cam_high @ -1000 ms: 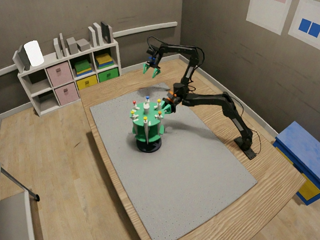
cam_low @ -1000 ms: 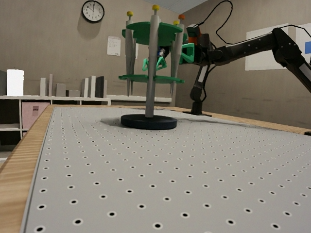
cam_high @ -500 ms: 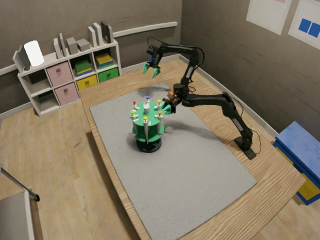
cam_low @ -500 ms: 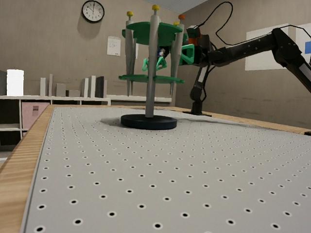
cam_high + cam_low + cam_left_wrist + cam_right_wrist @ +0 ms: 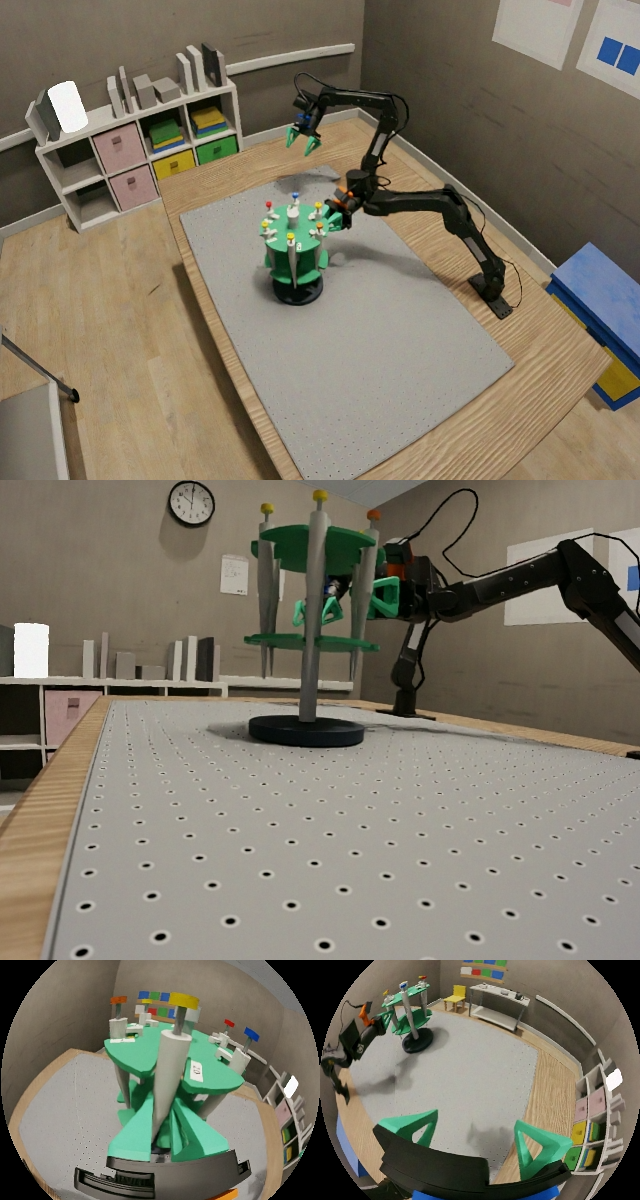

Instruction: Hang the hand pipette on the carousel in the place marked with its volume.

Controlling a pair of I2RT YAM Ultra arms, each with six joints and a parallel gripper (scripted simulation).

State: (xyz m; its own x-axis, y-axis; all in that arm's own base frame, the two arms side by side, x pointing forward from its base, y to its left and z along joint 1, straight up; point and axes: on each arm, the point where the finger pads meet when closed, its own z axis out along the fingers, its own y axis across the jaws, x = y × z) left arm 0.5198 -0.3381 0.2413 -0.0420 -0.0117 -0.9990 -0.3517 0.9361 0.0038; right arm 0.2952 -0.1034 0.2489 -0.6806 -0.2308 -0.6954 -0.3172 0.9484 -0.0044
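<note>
Standing on a grey mat (image 5: pixel 361 335) (image 5: pixel 258 841) (image 5: pixel 60 1100) (image 5: pixel 470 1060) dotted with small holes, the carousel (image 5: pixel 305 232) (image 5: pixel 341 547) (image 5: pixel 140 1050) (image 5: pixel 415 993) is built from two smooth green plates with lobed edges, set one above the other over a dark round base (image 5: pixel 305 297) (image 5: pixel 330 733) (image 5: pixel 422 1040). The mat is laid on a table (image 5: pixel 542 387) (image 5: pixel 41 810) (image 5: pixel 272 1150) (image 5: pixel 555 1085) of streaked, pale brown wood. Pale, tapering pipettes are carried upright around the rim, topped with disc-shaped buttons in red, blue, orange and yellow.

The yellow-topped pipette (image 5: pixel 317 211) (image 5: pixel 361 532) (image 5: pixel 171 1060) (image 5: pixel 390 1001) on the left arm's side is set at the upper plate's edge, between the orange-topped and blue-topped ones. Its lower body is pinched by the left gripper (image 5: pixel 333 222) (image 5: pixel 369 598) (image 5: pixel 162 1102) (image 5: pixel 387 1016), whose flared green fingers are brought up against either side, below the button and thick upper barrel. In the left wrist view it is seen slightly tilted, with a white label (image 5: pixel 196 1071) reading 20 on the plate just beside it. The number on its button cannot be read, and whether its hook is caught behind the rail cannot be told.

The right gripper (image 5: pixel 299 147) (image 5: pixel 315 616) (image 5: pixel 477 1120) is spread wide, its open-framed green fingers held well apart from the carousel with nothing between them.
</note>
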